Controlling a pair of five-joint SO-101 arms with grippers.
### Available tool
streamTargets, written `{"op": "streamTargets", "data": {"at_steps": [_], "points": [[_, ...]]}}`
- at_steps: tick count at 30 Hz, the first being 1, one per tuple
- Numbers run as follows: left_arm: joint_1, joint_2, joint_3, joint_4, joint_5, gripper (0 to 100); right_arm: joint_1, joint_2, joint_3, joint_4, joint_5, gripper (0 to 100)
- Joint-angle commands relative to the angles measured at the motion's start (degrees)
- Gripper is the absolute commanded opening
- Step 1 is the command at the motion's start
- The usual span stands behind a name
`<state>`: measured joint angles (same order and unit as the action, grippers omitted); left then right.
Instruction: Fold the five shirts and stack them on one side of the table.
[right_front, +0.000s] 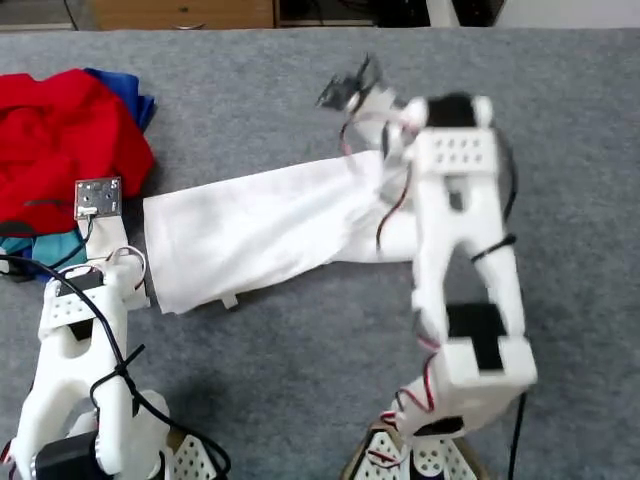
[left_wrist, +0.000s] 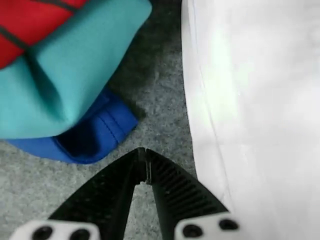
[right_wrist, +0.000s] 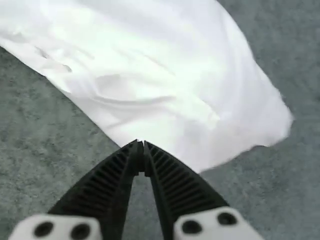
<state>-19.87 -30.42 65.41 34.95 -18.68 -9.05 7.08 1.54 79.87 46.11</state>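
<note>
Long white cloth shirt (right_front: 250, 225) lies as a strip across grey worktop (right_front: 300, 380). Left claw (left_wrist: 144, 167) clenched, empty, at its 9 o'clock edge. Right claw (right_wrist: 140, 150) clenched, empty, at 3 o'clock end. Best: open both, pinch corners, fold evenly.

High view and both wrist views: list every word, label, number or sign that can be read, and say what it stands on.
None can be read.
white shirt: plain cloth; a small tab at its hem is too small to read.
red shirt: no lettering visible.
teal shirt: no lettering visible.
blue shirt: no lettering visible.
</note>
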Motion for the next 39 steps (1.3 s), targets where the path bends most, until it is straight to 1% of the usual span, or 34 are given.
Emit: {"op": "streamTargets", "data": {"at_steps": [1,4,7,12,14,18,21,25,27,32,39], "points": [[-0.2,0.1,-0.2,-1.0,-0.2,2,-3.7,-4.0,9.7,-6.4,-3.2,0.4],[-0.2,0.1,-0.2,-1.0,-0.2,2,-4.4,0.0,8.5,-9.4,-4.0,0.4],[-0.2,0.1,-0.2,-1.0,-0.2,2,-4.3,7.3,5.0,-10.4,-4.7,0.4],[-0.1,0.1,-0.2,-1.0,-0.2,2,-4.5,21.4,-5.1,-10.4,-5.6,0.4],[0.2,0.1,-0.1,-1.0,-0.2,2,-5.0,25.7,-8.7,-8.8,-5.7,0.4],[0.9,0.1,0.1,-1.0,-0.4,2,-4.4,24.7,-14.8,0.0,-5.5,0.2],[0.9,0.1,0.1,-1.0,-0.5,2,-2.2,17.8,-17.6,4.4,-5.5,0.3],[0.9,0.1,0.1,-1.0,-0.5,2,1.9,8.3,-18.4,6.0,-5.2,0.5],[0.9,0.1,0.1,-1.0,-0.5,2,4.2,7.4,-18.2,6.0,-4.5,0.5],[0.8,0.1,0.1,-0.9,-0.3,2,9.1,15.1,-18.4,2.7,-3.3,0.4],[0.6,-0.1,-0.1,-0.4,-0.3,2,9.7,30.6,-19.2,-3.0,-3.6,0.3]]}}
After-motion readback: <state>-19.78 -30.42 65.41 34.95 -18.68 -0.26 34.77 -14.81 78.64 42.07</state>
